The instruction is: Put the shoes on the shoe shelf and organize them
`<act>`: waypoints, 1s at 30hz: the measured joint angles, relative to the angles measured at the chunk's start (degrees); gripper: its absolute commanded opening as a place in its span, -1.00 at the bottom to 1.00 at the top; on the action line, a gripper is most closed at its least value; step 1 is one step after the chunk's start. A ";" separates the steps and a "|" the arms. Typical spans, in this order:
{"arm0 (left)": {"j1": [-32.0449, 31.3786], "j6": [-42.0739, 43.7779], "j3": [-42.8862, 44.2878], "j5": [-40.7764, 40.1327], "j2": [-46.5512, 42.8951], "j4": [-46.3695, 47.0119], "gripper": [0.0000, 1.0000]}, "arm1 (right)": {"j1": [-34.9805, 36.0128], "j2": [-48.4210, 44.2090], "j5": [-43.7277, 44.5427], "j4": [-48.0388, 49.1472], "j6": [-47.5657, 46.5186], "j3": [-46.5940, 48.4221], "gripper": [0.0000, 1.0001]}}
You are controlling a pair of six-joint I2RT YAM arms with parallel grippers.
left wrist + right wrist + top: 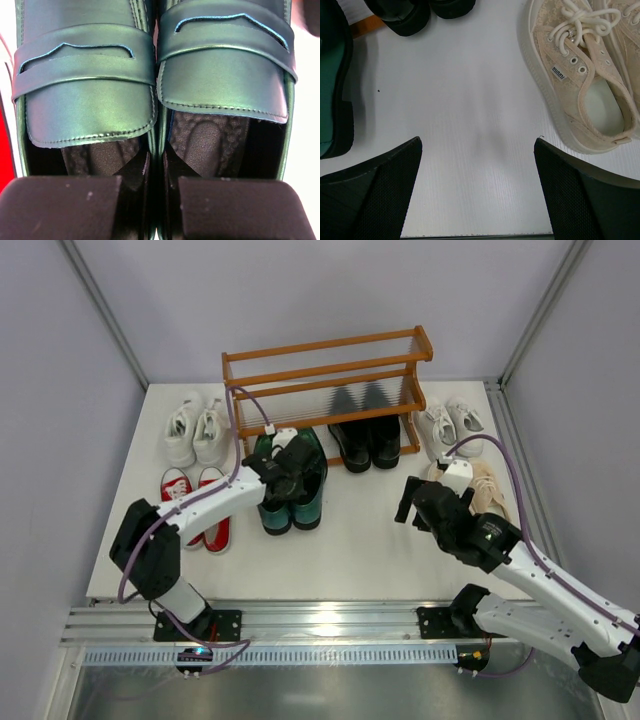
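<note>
The left gripper (284, 476) is clamping the green loafers (90, 100) before the shoe shelf (325, 345).
It is pinching the pair's adjoining inner walls above the table (460, 100); the black loafers (365, 445) are sitting at the shelf's lowest tier. The right gripper (477, 190) is hovering, jaws wide apart, beside the beige sneakers (580, 95).

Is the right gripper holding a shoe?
No, the right gripper is open above the table, and the beige sneaker lies off to one side, untouched.
</note>
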 measured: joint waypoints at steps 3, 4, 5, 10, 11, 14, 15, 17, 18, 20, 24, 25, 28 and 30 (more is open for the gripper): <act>3.04 1.03 1.79 0.79 3.58 0.22 -1.00 | 0.00 0.26 0.09 -0.13 -0.02 0.00 0.86; 3.87 1.62 2.34 0.79 4.81 0.48 -1.00 | 0.00 0.31 0.15 -0.20 -0.02 -0.02 0.86; 4.57 2.05 2.86 0.79 6.10 1.01 -0.99 | 0.00 0.31 0.17 -0.20 -0.02 -0.07 0.86; 5.68 3.63 5.20 1.60 9.16 2.27 -1.00 | 0.00 0.70 0.15 -0.20 0.00 -0.61 0.86; 5.77 3.87 5.73 1.77 9.44 2.51 -1.00 | 0.00 0.94 0.15 -0.20 0.00 -0.85 0.86; 6.16 4.81 7.41 2.56 10.40 3.87 -1.00 | 0.00 1.31 0.11 -0.13 0.00 -1.88 0.86; 6.32 5.01 8.15 2.97 10.86 4.26 -1.00 | 0.02 1.42 0.07 -0.15 0.00 -2.27 0.86; 6.71 5.25 9.18 3.58 11.56 5.18 -0.99 | 0.02 1.55 0.00 -0.15 0.00 -2.89 0.86; 6.95 5.35 9.60 3.80 11.80 5.49 -1.00 | 0.02 1.55 -0.04 -0.15 0.00 -3.10 0.86; 7.63 5.55 10.25 4.11 12.20 5.84 -1.00 | 0.02 1.77 -0.04 -0.13 0.00 -3.37 0.86; 9.53 6.47 12.90 4.22 14.23 5.73 -1.00 | 0.04 2.12 -0.04 -0.04 -0.02 -3.50 0.86; 9.99 6.60 13.57 4.20 14.84 5.77 -1.00 | 0.04 2.21 -0.04 0.02 0.00 -3.54 0.86; 11.19 7.17 15.37 4.13 16.63 6.01 -0.99 | 0.04 2.29 -0.04 0.26 0.00 -3.65 0.86; 11.78 7.76 16.33 4.13 17.64 6.12 -1.00 | 0.04 2.29 -0.02 0.28 0.00 -3.74 0.86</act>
